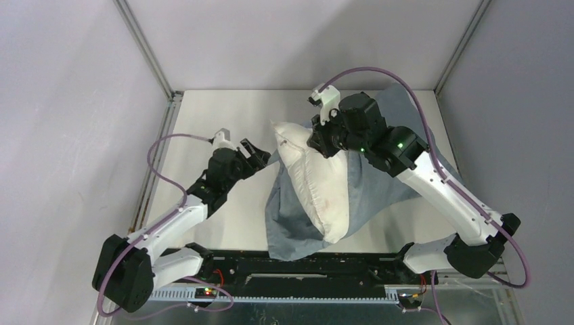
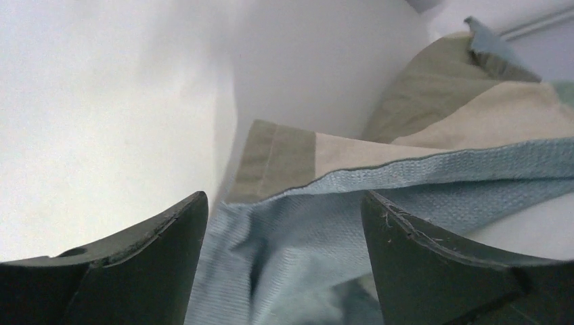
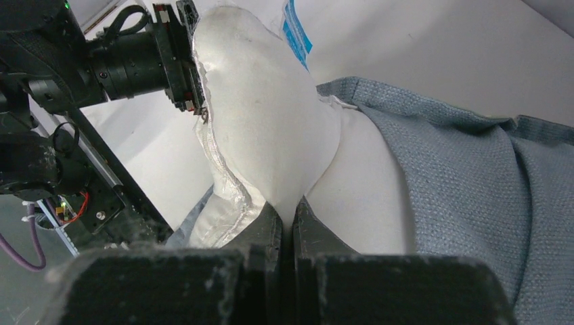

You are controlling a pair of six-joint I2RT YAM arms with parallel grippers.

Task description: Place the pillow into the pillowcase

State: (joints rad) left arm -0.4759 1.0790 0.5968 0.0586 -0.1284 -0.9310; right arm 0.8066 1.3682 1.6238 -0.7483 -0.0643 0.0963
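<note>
Starting at the near edge: a black rail (image 1: 304, 263) is running along the front of the tabletop (image 1: 223, 115) between the two arm bases, and purple cables (image 1: 152, 166) are looping off each arm. The pillowcase (image 1: 296, 233) is lying just behind the rail, its wrinkled blue-grey cloth reaching up to it and spreading back and to the right beneath the right arm. The pillow (image 1: 318, 186) is resting on top of the pillowcase, not inside it, its near end sitting on the cloth and its far end being held higher.

The right hand (image 1: 317, 141) is clamping a fold of the pillow at that far end. In the right wrist view its fingers (image 3: 262, 231) are pressing together with pillow fabric pinched between them. The stitched seam is running down the left of that view, and the blue-printed tag (image 3: 296, 27) is showing at the top.

The left hand (image 1: 256, 154) is hovering just left of the pillow's far corner, jaws standing apart. In its wrist view the pillowcase hem is crossing the gap between them, the paler beige-green inner side showing beyond. Cannot tell whether either jaw is touching cloth.

Obstructions: the pillow is covering the middle of the pillowcase, and the right arm is crossing above the cloth's far right part. Farther back, bare tabletop is stretching to grey walls (image 1: 68, 101) with metal corner posts (image 1: 145, 47).
</note>
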